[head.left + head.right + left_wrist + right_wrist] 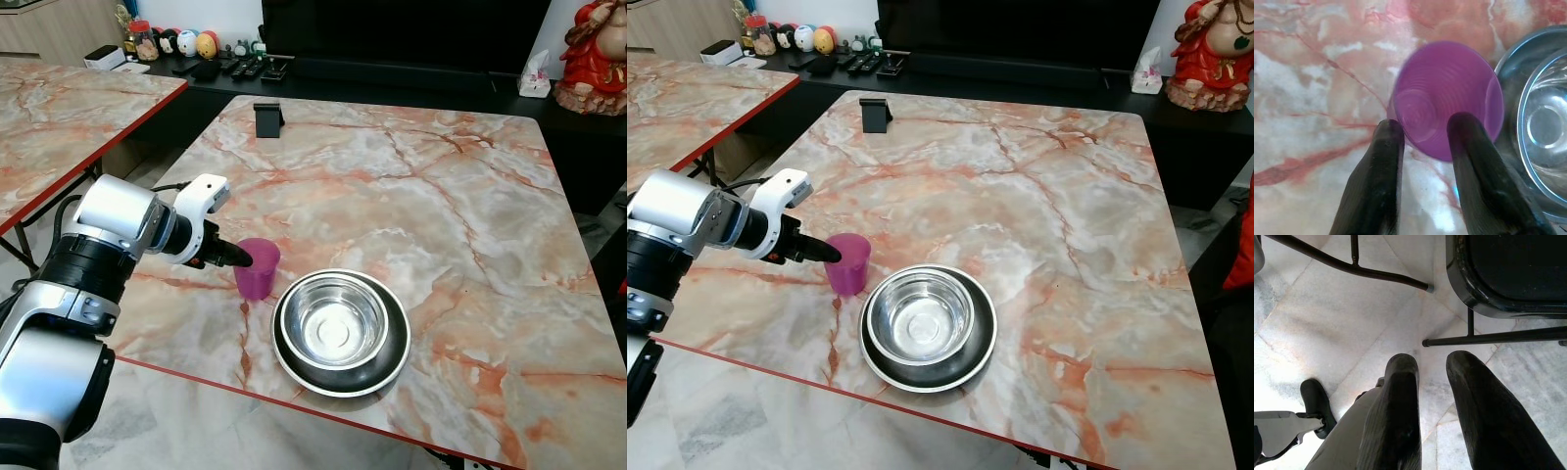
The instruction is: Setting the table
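A purple plastic cup stands upright on a marble-patterned table near its front edge, just left of a steel bowl nested in a dark, silver-rimmed plate. The robot's left gripper reaches in from the left, its two black fingers straddling the cup's rim, one inside the cup and one outside against its wall; whether they are clamped on it cannot be told. The right gripper hangs beside the robot with fingers slightly parted and nothing between them, pointed at pale floor tiles and a black chair. A small black stand sits at the table's far edge.
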You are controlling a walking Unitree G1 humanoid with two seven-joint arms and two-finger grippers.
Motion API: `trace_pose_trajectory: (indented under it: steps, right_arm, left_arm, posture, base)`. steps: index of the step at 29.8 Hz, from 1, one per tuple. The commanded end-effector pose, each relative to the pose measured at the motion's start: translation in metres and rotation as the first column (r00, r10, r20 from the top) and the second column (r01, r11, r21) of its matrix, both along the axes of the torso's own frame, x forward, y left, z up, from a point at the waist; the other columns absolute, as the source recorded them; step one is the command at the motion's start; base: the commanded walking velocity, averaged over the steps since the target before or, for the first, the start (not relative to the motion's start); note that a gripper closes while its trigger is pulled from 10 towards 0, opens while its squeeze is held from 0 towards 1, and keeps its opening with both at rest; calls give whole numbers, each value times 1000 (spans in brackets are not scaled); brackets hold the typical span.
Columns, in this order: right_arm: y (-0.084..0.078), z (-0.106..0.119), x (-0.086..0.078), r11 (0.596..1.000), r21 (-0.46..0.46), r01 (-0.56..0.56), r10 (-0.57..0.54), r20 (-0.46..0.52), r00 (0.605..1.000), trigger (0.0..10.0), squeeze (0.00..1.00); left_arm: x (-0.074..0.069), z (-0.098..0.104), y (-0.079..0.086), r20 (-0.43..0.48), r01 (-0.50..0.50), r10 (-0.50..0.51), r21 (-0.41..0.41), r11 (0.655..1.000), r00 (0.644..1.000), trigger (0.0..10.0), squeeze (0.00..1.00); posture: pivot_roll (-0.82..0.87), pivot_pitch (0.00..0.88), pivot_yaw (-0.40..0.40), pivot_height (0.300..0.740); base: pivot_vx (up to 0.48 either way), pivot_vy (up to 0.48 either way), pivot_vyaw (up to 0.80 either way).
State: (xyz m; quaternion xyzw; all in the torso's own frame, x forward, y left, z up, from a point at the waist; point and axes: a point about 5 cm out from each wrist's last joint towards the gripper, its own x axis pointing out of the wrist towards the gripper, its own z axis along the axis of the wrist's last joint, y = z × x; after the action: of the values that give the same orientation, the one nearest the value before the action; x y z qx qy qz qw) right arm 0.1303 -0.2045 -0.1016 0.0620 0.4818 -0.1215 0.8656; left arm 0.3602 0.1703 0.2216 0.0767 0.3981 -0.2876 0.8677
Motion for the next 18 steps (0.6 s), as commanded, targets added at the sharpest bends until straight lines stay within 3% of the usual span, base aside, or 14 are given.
trace_pose_trajectory:
  steps: [1, 6, 12, 13, 14, 15, 18]
  right_arm:
    - [0, -1, -2, 1000, 0, -1, 1, -7, 1000, 10000, 0]
    - [0, -1, -2, 1000, 0, -3, 3, -7, 1000, 10000, 0]
    - [0, -1, -2, 1000, 1, -3, 3, -7, 1000, 10000, 0]
    - [0, -1, -2, 1000, 1, -1, 1, -7, 1000, 10000, 0]
    - [0, -1, -2, 1000, 2, -1, 1, -6, 1000, 10000, 0]
    - [0, -1, -2, 1000, 2, -1, 1, -6, 1000, 10000, 0]
    - [0, -1, -2, 1000, 2, -2, 2, -5, 1000, 10000, 0]
  left_arm:
    - [1, 5, 0, 52, 7, -8, 19, 1000, 999, 10000, 0]
    - [0, 4, -2, 97, 29, -35, 59, 998, 995, 10000, 0]
    - [4, 4, -3, 234, 43, -82, 166, 985, 969, 10000, 0]
    - [6, 7, -5, 292, 46, -97, 178, 983, 951, 10000, 0]
    - [8, 12, -10, 402, 62, -130, 178, 982, 906, 10000, 0]
    - [8, 12, -10, 402, 62, -130, 178, 982, 906, 10000, 0]
    - [7, 25, -28, 683, 63, -116, 102, 993, 721, 10000, 0]
  posture:
    - [72, 0, 31, 740]
    - [72, 0, 31, 740]
    - [72, 0, 31, 740]
    - [72, 0, 31, 740]
    - [68, 0, 31, 740]
    - [68, 0, 31, 740]
    - [67, 0, 27, 740]
  base:
    - [0, 0, 0]
    - [0, 0, 0]
    - [0, 0, 0]
    - [0, 0, 0]
    - [0, 0, 0]
    - [0, 0, 0]
    - [0, 0, 0]
